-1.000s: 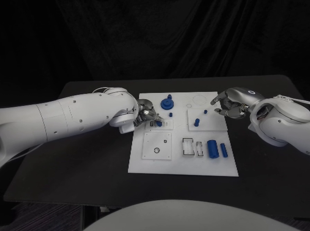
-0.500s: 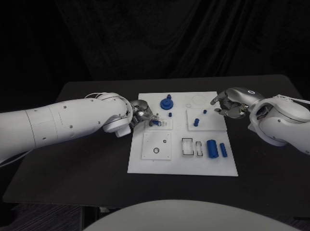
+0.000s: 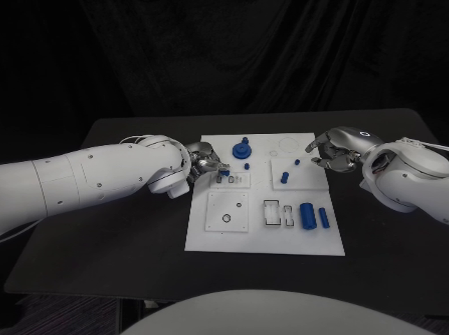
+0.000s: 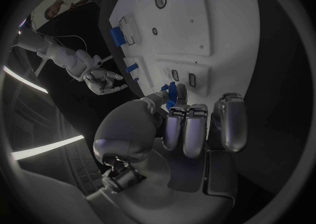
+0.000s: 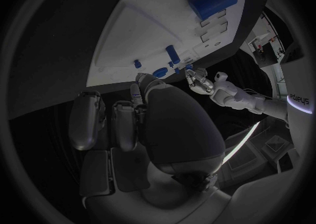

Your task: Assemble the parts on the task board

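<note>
1. At the task board's (image 3: 265,241) left edge, the left hand (image 3: 206,166) hangs over the upper-left block, its fingers (image 4: 186,129) curled together; the left wrist view shows a small blue part (image 4: 170,95) pinched at the fingertips, just above the board
2. Over the board's right edge, beside the upper-right block, the right hand (image 3: 332,152) is curled inward with nothing visible in it
3. On that upper-right block stand a blue peg (image 3: 285,177) and a smaller blue stud (image 3: 297,162)
4. Near the board's far edge, a blue stacked piece (image 3: 242,149) stands upright, with a small blue pin (image 3: 247,167) just in front of it
5. Toward the board's near right, a large blue cylinder (image 3: 307,214) lies on its side, with a thinner blue cylinder (image 3: 324,217) just beside it on the right
6. Left of these are two narrow upright slots, then a square block with a dark ring (image 3: 226,218)
</note>
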